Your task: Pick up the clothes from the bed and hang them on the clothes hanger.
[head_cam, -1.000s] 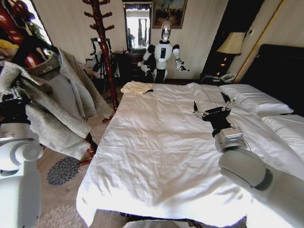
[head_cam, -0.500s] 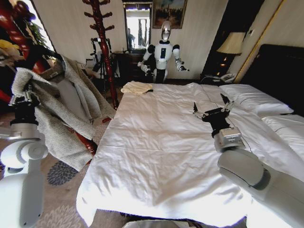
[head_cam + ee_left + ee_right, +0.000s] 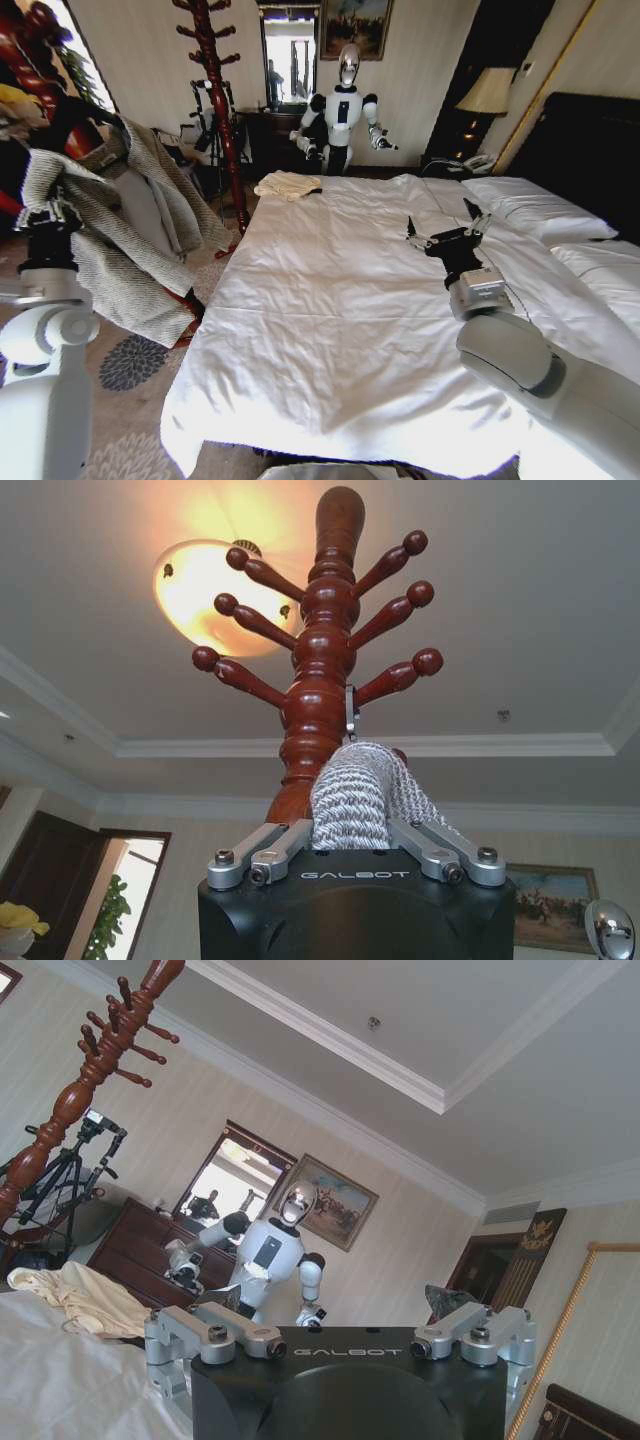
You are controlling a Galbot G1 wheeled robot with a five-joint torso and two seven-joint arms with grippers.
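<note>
The grey-beige knit clothes [image 3: 135,235] hang beside the bed's left side, draped over the black clothes hanger [image 3: 95,110], close to a reddish-brown pole [image 3: 30,50]. My left gripper [image 3: 45,215] is raised at the far left and shut on a fold of the knit. In the left wrist view the pinched fabric [image 3: 352,795] sits just below the pole [image 3: 322,680] and its pegs, with a metal hook [image 3: 351,710] against the pole. My right gripper [image 3: 442,235] hovers open over the white bed [image 3: 330,300], and the same gripper [image 3: 340,1332] holds nothing in its wrist view.
A second wooden coat stand [image 3: 215,90] rises at the bed's far left corner. A small cream cloth [image 3: 288,184] lies on the bed there. Another robot [image 3: 343,105] stands by a dresser at the back wall. Pillows [image 3: 535,210] and a lamp [image 3: 487,92] are on the right.
My left gripper and the jacket have shifted slightly right and the jacket has swung, hanging a bit lower. The right arm has stayed still.
</note>
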